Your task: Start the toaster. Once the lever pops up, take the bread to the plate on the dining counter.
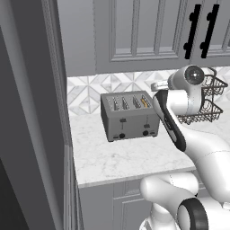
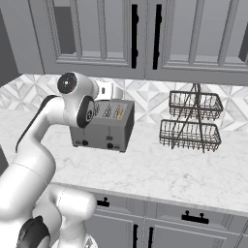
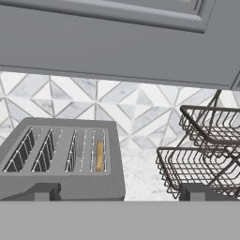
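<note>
Toaster (image 1: 129, 117): rigid, heavy, on the wall counter (image 1: 130, 157); start by pressing a front lever (image 1: 147, 120). Bread (image 3: 99, 156): light, probably crumbly, in the rightmost slot; pinch its top edge. Gripper (image 3: 117, 192): fully open, empty.

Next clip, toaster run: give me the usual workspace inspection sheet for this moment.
Surface: white marble-look wall counter, bare in front of the toaster.
Job's things: toaster upright against the tiled backsplash; bread sits in the slot nearest the wire basket rack. Both levers near the top of their slots, apparently not pressed.
Clutter: two-tier wire basket rack beside the toaster, apart from it; baskets look empty.
Grippers: gripper open, holding nothing, off the toaster.
Cables: nothing seen.
Surroundings: grey upper cabinets with black handles; grey cabinets with drawers below.
</note>
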